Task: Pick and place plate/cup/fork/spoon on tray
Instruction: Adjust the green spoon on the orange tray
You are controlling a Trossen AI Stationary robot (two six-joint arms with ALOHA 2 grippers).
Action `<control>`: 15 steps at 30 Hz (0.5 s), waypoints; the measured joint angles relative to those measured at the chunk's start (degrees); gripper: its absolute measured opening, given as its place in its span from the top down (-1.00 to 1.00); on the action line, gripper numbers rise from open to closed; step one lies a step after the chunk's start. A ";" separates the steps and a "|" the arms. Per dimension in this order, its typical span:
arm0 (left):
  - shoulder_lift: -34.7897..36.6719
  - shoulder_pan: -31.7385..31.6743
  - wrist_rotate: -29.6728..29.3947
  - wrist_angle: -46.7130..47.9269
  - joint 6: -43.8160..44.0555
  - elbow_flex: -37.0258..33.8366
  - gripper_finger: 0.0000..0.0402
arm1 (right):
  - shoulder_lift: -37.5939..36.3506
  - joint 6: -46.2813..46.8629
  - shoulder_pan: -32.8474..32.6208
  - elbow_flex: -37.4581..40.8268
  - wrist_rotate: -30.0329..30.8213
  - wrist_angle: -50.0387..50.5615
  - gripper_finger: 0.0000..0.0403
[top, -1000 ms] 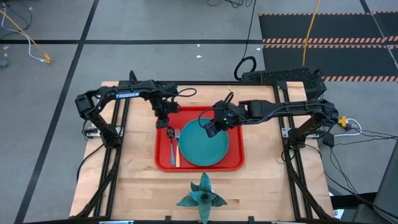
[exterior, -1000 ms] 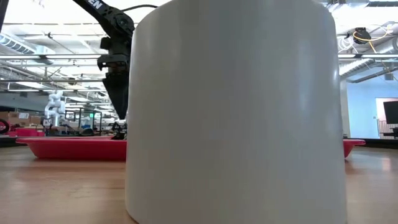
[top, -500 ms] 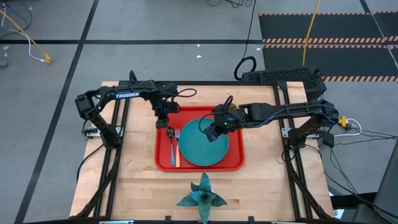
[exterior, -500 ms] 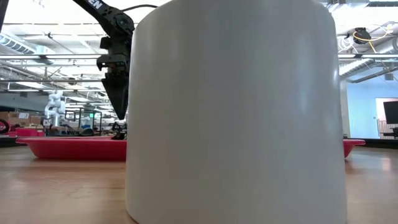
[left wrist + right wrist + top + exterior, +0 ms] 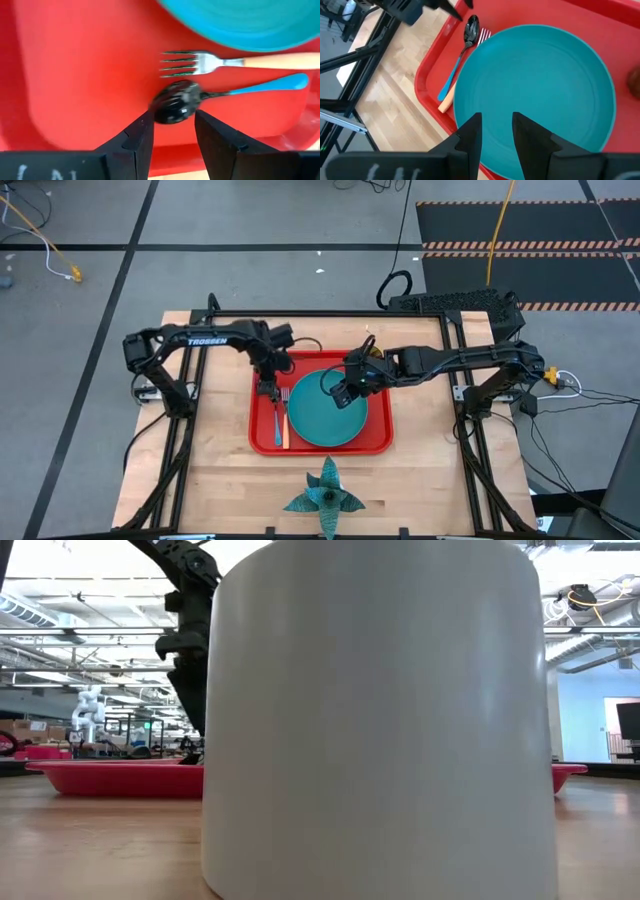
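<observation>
Bench carries your tray, holding plate, fork and spoon. Left pincer spread above spoon; right pincer spread over plate. Cup unseen; locate it next.

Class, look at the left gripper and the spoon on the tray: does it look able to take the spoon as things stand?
Probably yes. The left gripper hangs open just above the spoon, whose bowl shows between its fingers. The fork lies close beside it, but nothing covers the spoon on the tray.
</observation>
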State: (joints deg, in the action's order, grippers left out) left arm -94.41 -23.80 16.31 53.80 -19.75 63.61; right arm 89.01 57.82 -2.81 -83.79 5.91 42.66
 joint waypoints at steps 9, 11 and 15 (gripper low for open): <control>0.00 7.37 -1.84 -0.23 2.26 0.00 0.28 | 0.00 -0.13 0.00 0.00 0.00 1.32 0.50; 0.00 8.28 -1.87 -0.73 2.28 0.00 0.28 | 0.00 -0.23 0.00 0.00 0.00 1.57 0.50; 0.00 9.12 -2.80 -1.25 2.90 -0.01 0.28 | 0.00 -0.39 0.00 0.00 0.00 2.03 0.50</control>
State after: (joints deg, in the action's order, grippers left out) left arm -94.41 -14.67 13.50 52.54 -16.85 63.61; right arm 89.01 57.43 -2.81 -83.79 5.91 44.69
